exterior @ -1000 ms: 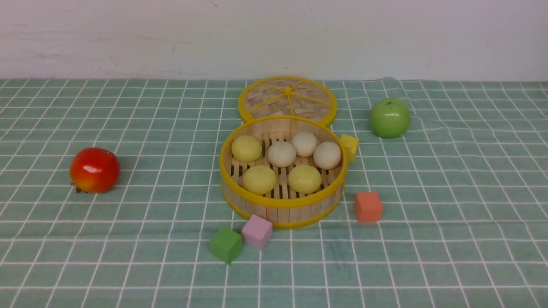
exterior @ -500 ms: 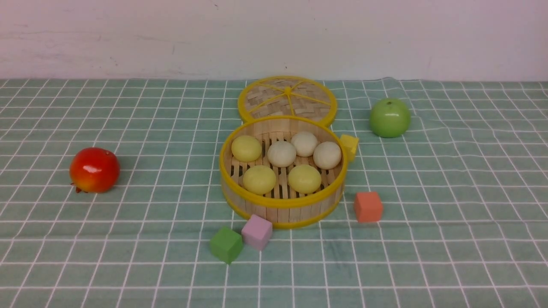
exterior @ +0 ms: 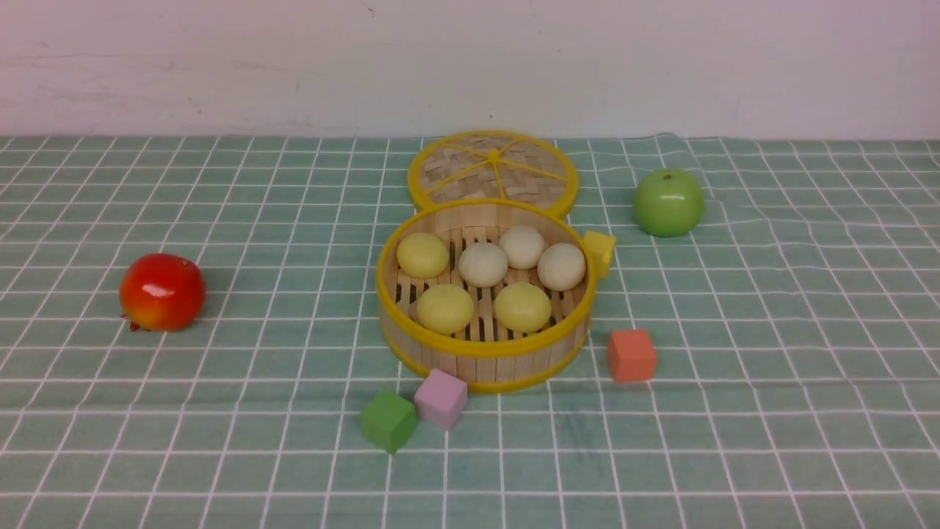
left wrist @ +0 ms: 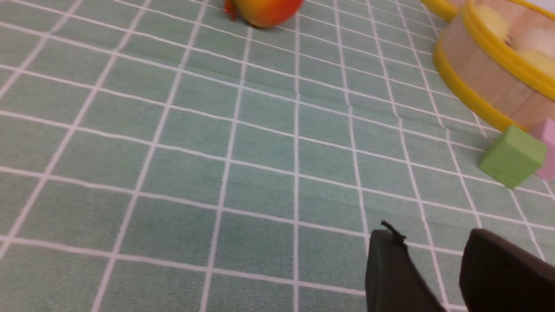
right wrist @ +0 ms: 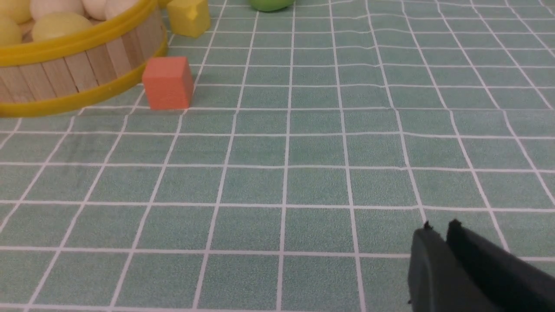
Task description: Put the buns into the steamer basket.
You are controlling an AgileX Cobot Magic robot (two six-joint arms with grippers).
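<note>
The steamer basket (exterior: 485, 345) stands mid-table. Several buns lie inside it: pale yellow ones (exterior: 445, 308) towards the front and left, cream ones (exterior: 483, 264) towards the back. Neither arm shows in the front view. My left gripper (left wrist: 431, 236) hovers low over bare cloth, open and empty, with the basket (left wrist: 481, 82) well away from it. My right gripper (right wrist: 440, 227) is shut with nothing between its fingers, also over bare cloth. The basket (right wrist: 65, 73) and the buns (right wrist: 58, 24) in it sit far off from it.
The woven lid (exterior: 492, 167) lies flat behind the basket. A green apple (exterior: 668, 203) is back right and a red fruit (exterior: 162, 292) is at the left. Foam cubes ring the basket: green (exterior: 387, 420), pink (exterior: 440, 398), orange (exterior: 631, 355), yellow (exterior: 600, 250).
</note>
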